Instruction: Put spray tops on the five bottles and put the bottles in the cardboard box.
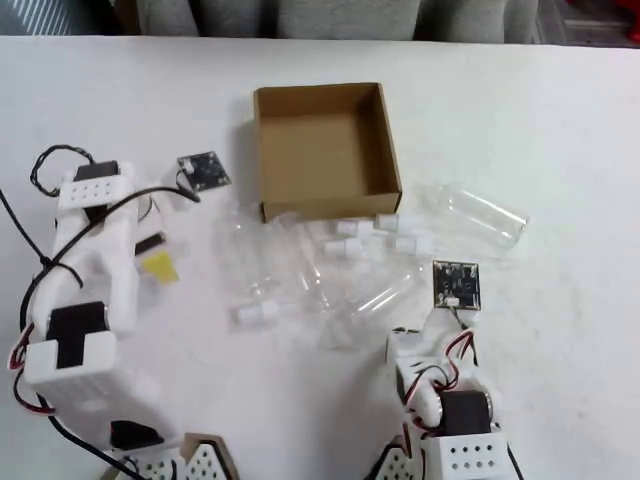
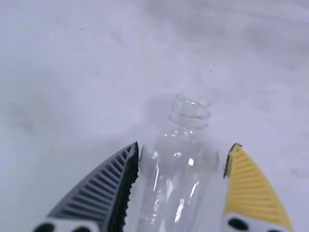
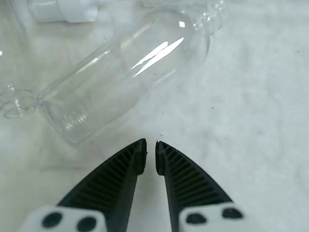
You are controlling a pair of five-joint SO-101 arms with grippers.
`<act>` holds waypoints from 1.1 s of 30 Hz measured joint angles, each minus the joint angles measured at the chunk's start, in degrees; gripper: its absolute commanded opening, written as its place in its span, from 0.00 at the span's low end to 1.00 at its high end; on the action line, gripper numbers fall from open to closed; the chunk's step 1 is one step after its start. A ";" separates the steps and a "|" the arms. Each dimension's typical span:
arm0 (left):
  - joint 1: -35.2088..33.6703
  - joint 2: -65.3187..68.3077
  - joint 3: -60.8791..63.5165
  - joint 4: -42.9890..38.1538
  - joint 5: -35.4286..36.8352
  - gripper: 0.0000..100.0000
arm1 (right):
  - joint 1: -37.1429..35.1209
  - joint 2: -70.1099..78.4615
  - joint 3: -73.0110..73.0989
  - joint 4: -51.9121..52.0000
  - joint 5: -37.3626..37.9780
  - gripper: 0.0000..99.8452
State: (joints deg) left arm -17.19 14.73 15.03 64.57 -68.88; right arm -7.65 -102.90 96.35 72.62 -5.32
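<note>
Now ribbed left fingers (image 2: 104, 191) clasp a clear threaded bottle (image 2: 178, 179); black ribbed right fingers (image 3: 120, 179) sit closed.

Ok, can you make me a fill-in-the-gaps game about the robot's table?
1. The cardboard box is ___ inside.
2. The bottle in the left end effector has no spray ___ on.
3. The left end effector's fingers are grey and ___.
4. The right end effector holds ___.
Missing words: empty; top; yellow; nothing.
</note>
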 measured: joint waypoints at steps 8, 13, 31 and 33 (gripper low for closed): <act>0.00 7.30 -2.64 -1.76 0.00 0.28 | 0.00 0.00 0.00 0.00 0.00 0.02; 0.18 7.30 -2.73 -1.49 0.00 0.12 | 0.00 0.00 0.00 0.00 0.00 0.02; 3.96 2.46 -8.88 13.89 21.71 0.02 | 0.00 0.00 0.00 0.00 0.00 0.02; 4.48 1.23 -8.97 14.24 33.32 0.02 | 0.00 0.00 0.00 0.00 0.00 0.02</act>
State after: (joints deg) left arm -12.70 15.96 6.07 78.81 -35.56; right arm -7.65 -102.90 96.35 72.62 -5.32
